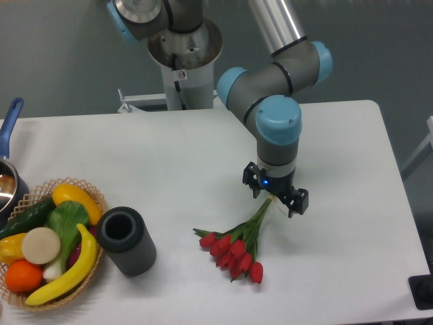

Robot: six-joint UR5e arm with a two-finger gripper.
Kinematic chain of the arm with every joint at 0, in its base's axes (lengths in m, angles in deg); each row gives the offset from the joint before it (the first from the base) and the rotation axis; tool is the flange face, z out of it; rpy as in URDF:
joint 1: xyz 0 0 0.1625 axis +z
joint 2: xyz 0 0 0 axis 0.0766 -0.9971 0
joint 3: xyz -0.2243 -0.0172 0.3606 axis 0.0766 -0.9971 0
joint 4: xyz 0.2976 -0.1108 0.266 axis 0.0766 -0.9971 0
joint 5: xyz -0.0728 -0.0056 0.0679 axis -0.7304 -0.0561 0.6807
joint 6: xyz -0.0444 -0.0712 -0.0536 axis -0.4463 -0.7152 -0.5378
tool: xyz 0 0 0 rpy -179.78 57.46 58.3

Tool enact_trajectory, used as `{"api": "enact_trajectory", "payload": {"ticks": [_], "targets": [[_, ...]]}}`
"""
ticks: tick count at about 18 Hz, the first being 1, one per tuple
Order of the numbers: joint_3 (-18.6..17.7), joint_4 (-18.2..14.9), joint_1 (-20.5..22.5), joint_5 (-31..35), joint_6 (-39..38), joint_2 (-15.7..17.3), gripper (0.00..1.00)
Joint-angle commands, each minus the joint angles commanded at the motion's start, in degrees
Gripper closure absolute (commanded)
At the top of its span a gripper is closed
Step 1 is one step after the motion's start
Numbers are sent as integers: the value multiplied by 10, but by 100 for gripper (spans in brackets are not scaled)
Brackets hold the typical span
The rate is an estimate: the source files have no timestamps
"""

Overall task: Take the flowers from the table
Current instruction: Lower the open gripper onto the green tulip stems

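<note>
Gripper (276, 198) spread wide over stem ends of flowers (235, 248) lying on table (169, 169). At near left, basket (91, 196) heaped with fruit, vegetables; beside it, black cylinder (126, 240). Behind, arm (274, 91) angled down.

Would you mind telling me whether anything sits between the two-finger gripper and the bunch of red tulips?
Nothing visible does. The gripper hangs directly over the stem ends of the red tulip bunch; the dark cylinder lies well aside.
</note>
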Motion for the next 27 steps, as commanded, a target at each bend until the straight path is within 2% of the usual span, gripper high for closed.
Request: {"api": "enact_trajectory", "payload": {"ticks": [6,20,21,25,27], "targets": [[-2,3,-13,0,0,-32,0],[5,3,-14,-1,7,-47,0],[6,4,-14,0,7,-53,5],[7,3,-16,-3,7,-56,37],[7,3,-16,-4,4,-58,59]]}}
